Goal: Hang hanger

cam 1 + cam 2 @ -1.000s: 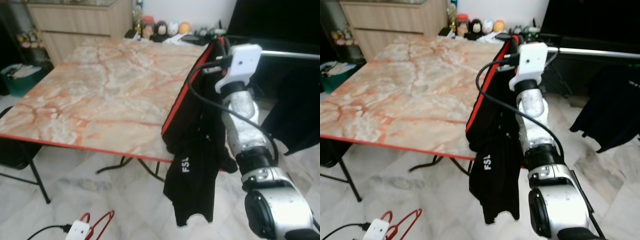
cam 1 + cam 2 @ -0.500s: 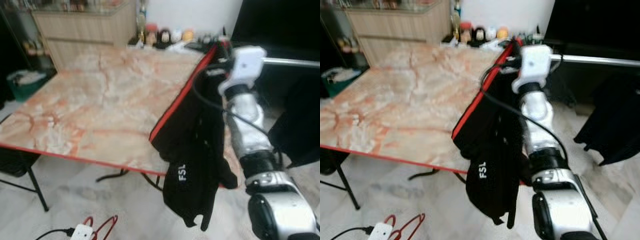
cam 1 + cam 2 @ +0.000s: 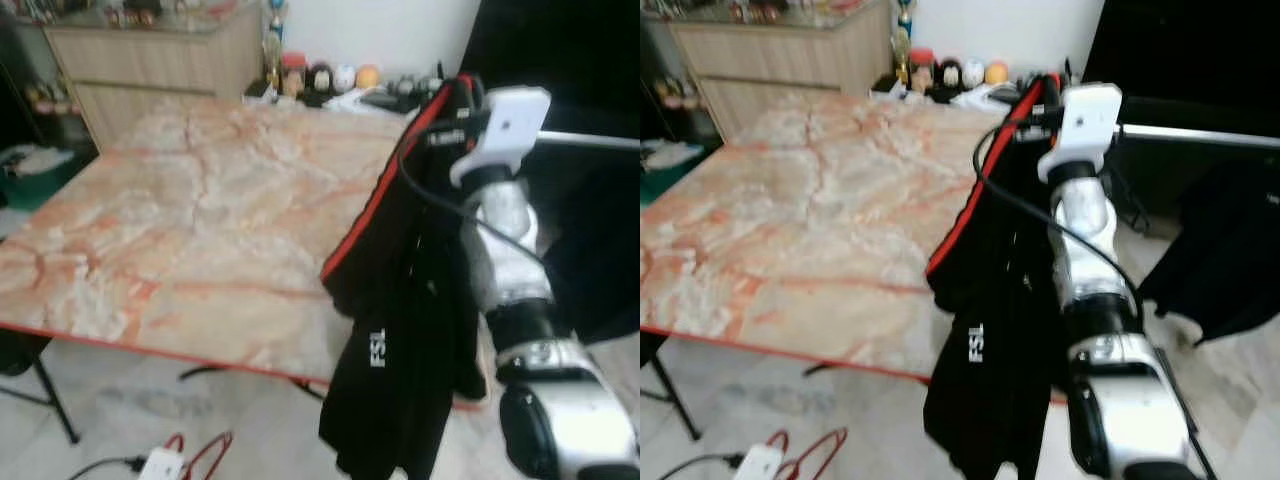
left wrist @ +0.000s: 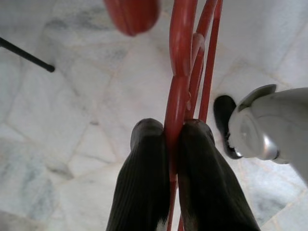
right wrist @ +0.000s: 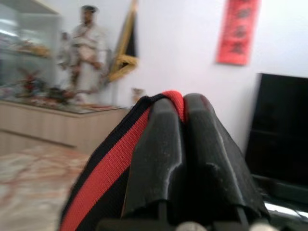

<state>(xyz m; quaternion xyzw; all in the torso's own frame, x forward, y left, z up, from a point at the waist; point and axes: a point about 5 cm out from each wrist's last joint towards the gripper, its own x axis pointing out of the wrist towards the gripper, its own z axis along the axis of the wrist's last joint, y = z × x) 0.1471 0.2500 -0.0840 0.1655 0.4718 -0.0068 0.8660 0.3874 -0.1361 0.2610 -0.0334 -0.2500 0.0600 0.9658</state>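
**Q:** Two grippers are at work; where is each one?

**A:** The right gripper (image 5: 185,159) is raised at the far right edge of a marble-patterned table (image 3: 200,210). Its two black fingers (image 5: 159,154) are pressed together on the red-trimmed collar of a black garment (image 3: 405,330). The silver right arm (image 3: 515,270) reaches up from the lower right, with a white camera block (image 3: 505,125) at its wrist. The left gripper (image 4: 171,168) hangs low over the pale marble floor (image 4: 72,120). Its fingers pinch the tube of a red hanger (image 4: 185,72), which passes between them and runs on towards the floor.

**Q:** How does the garment hang?

**A:** It drops from the pinched collar past the table's right edge, to the left of the right arm. A red stripe runs down its outer edge. White letters "FSL" (image 3: 377,348) show on the lower part. Its hem reaches the bottom of the head view.

**Q:** What else is nearby?

**A:** A silver rail (image 3: 590,140) runs off to the right just behind the wrist camera, with another dark garment (image 3: 1220,260) hanging below it. Small jars and figurines (image 3: 320,78) stand at the table's far edge. A wooden cabinet (image 3: 150,60) lies beyond the table on the left. Red hanger loops (image 3: 200,455) also show at the bottom left of the head view, beside a white block (image 3: 160,465) with a black cable.
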